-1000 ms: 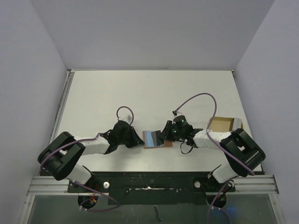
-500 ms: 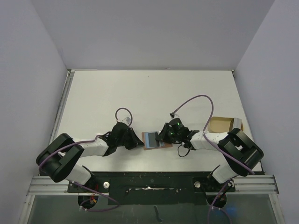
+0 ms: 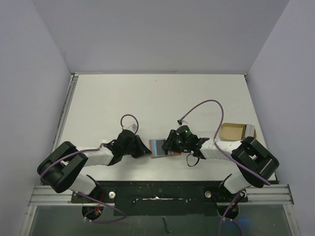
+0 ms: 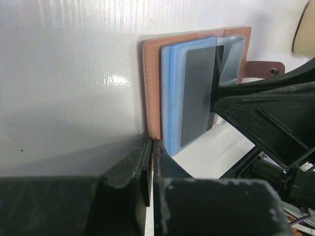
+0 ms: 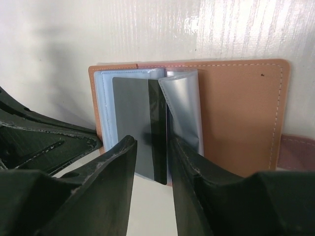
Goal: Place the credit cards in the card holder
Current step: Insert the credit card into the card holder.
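The card holder (image 3: 165, 154) lies open near the table's front, reddish-brown leather (image 4: 152, 88) with clear blue-grey sleeves inside. My left gripper (image 3: 147, 150) is shut on its left leather edge, and the jaws (image 4: 151, 142) pinch the thin edge. A grey credit card (image 5: 130, 123) with a dark stripe lies on the sleeves, part way in; it also shows in the left wrist view (image 4: 197, 93). My right gripper (image 3: 170, 144) is open, its fingertips (image 5: 151, 147) set either side of the card's near edge over the sleeves on the left leaf.
A tan cardboard tray (image 3: 236, 131) sits at the right, behind my right arm. The holder's snap tab (image 4: 263, 69) sticks out on its right side. Purple cables loop above both wrists. The black front rail runs just below the holder.
My right gripper has moved left over the card holder, and the card has slid left with it, deeper onto the sleeves. My left gripper stays shut on the holder's edge.
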`<action>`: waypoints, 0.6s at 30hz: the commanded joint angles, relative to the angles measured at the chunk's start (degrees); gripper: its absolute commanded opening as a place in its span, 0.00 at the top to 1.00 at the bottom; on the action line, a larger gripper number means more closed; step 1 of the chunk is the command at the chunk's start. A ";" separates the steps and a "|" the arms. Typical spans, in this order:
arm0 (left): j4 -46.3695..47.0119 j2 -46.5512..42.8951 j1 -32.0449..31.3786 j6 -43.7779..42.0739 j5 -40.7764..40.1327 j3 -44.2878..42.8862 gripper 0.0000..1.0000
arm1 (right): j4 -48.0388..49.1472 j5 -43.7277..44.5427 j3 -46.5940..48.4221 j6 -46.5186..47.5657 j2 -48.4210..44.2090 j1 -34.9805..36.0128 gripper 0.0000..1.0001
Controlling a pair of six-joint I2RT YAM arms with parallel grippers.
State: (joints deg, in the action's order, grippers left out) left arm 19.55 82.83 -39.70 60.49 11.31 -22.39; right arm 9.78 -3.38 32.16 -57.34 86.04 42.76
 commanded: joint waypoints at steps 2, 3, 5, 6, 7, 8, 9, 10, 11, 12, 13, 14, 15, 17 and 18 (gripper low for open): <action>3.05 -0.37 -0.38 -0.40 0.24 -0.99 1.00 | -2.95 1.16 2.37 2.94 -1.72 0.60 0.65; 3.05 -0.53 -0.38 -0.42 0.12 -0.99 1.00 | -2.89 0.68 2.76 3.17 -1.44 0.63 0.67; 2.84 -0.80 -0.38 -0.87 -0.26 -1.03 1.00 | -2.77 0.31 3.38 3.27 -0.64 0.94 0.71; 2.58 -0.78 -0.38 -1.08 -0.43 -1.13 1.00 | -2.52 0.30 3.50 3.14 -0.36 1.21 0.72; 2.45 -0.63 -0.38 -1.28 -0.44 -1.22 1.00 | -1.99 0.13 3.58 3.04 0.04 1.38 0.74; 2.54 -0.38 -0.38 -1.38 -0.31 -1.32 1.00 | -1.59 -0.07 3.79 3.03 0.47 1.58 0.74; 2.57 -0.06 -0.38 -1.46 -0.06 -1.53 1.00 | -1.60 -0.17 4.14 3.26 1.00 1.83 0.74; 2.79 0.29 -0.38 -1.51 0.18 -1.66 1.00 | -1.95 -0.34 4.64 3.74 1.46 2.04 0.75; 3.01 0.60 -0.38 -1.52 0.33 -1.76 1.00 | -2.41 -0.45 5.51 4.45 2.13 2.22 0.74; 3.53 0.92 -0.38 -1.45 0.67 -1.78 1.00 | -2.99 -0.56 5.93 5.15 2.47 2.30 0.74; 4.10 1.20 -0.38 -1.35 1.06 -1.84 1.00 | -3.62 -0.60 6.91 5.96 3.09 2.47 0.74; 4.43 1.42 -0.38 -1.34 1.43 -1.96 1.00 | -4.45 -0.33 7.52 6.68 3.42 2.54 0.75; 4.58 1.48 -0.42 -1.34 1.51 -2.03 1.00 | -5.24 0.05 8.04 7.20 3.70 2.65 0.76; 4.41 1.33 -0.46 -1.43 1.10 -1.98 1.00 | -6.14 0.72 8.43 8.02 3.78 2.76 0.79; 4.37 1.14 -0.46 -1.43 0.96 -1.85 1.00 | -6.24 1.02 8.32 8.39 3.71 2.76 0.80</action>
State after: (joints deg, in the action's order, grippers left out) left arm 20.08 83.59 -39.68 59.75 11.60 -22.44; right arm 4.29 -3.09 38.22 -51.62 89.30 44.47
